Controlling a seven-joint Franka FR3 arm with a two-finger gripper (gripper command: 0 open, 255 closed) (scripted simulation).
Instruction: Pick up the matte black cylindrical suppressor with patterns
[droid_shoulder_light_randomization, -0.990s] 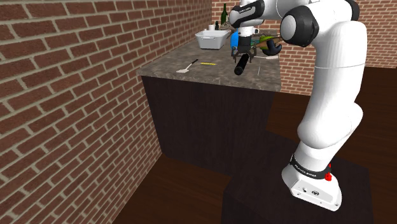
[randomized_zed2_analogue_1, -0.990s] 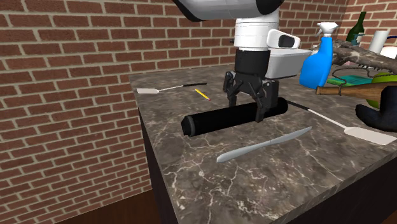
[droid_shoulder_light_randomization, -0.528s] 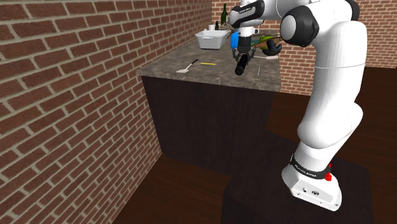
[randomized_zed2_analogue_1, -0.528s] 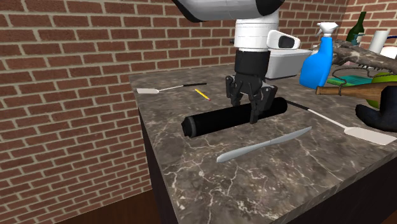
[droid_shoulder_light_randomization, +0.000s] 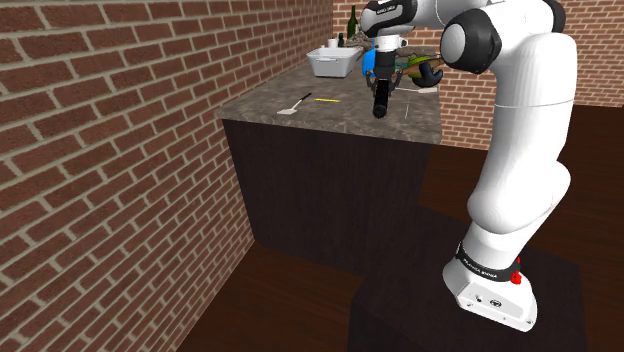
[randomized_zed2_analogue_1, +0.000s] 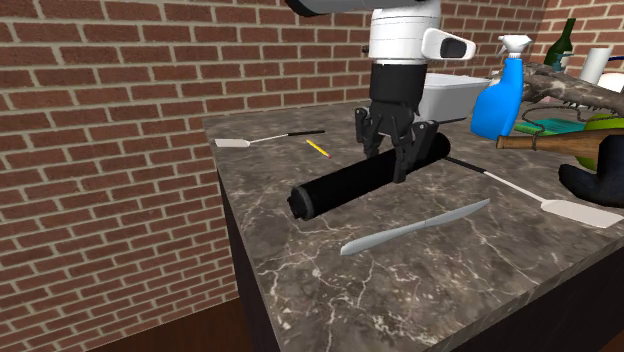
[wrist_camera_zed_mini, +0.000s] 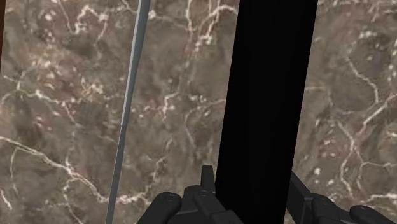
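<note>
Wrist view: fingers (wrist_camera_zed_mini: 205, 189) clasped the black cylinder (wrist_camera_zed_mini: 270, 89) near one end. The marbled surface (wrist_camera_zed_mini: 57, 95) lay beneath, with a grey knife (wrist_camera_zed_mini: 130, 108) beside the cylinder, apart from it. Second exterior view, front to back: knife, then cylinder, tilted, gripped end raised, free end low toward the surface's edge. Behind it lay a yellow pencil (randomized_zed2_analogue_1: 318, 148); farther back stood a blue spray bottle (randomized_zed2_analogue_1: 497, 105).

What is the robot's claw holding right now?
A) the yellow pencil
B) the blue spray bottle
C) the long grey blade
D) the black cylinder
D: the gripper is shut around the black cylinder, with a finger on each side and the held end tilted up off the marble counter.
</note>
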